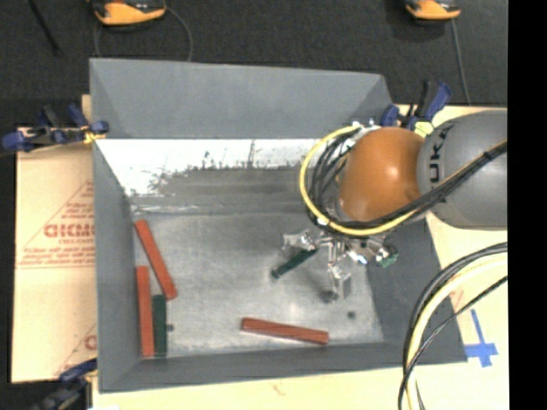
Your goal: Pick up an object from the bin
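My gripper (336, 265) hangs low over the right half of the bin, under the orange wrist cover. A short dark green stick (290, 265) lies tilted just to its left, its upper end touching or right beside the gripper's metal parts. I cannot tell whether the stick is gripped. A long red-brown stick (285, 331) lies flat on the floor below the gripper, near the front wall.
At the bin's left side lie two red-brown sticks (155, 259) (144, 311) and a dark green stick (160, 323), close to the left wall. The arm and its cables cover the bin's right rim.
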You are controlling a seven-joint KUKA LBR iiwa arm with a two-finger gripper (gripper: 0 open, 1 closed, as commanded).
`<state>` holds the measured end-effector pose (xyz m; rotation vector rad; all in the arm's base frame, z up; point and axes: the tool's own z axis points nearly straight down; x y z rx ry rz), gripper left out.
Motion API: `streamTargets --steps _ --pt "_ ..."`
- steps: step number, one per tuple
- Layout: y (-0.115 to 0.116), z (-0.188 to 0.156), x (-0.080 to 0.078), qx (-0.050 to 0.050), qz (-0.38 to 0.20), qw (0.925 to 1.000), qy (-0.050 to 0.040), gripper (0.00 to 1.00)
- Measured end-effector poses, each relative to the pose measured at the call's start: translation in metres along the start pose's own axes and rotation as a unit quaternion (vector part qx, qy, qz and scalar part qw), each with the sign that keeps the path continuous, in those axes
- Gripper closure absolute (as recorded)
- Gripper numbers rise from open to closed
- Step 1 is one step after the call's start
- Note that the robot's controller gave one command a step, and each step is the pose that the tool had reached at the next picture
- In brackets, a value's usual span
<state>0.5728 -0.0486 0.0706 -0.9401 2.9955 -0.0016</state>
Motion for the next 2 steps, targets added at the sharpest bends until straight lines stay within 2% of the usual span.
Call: streamTargets --steps 1,2 --pt "0.001 0.000 -0.001 -0.001 0.002 1.0000 -0.0005 1.00" --pt "-0.031 -0.151 -0.027 0.004 -0.009 0.9999 -0.0046 1.00"
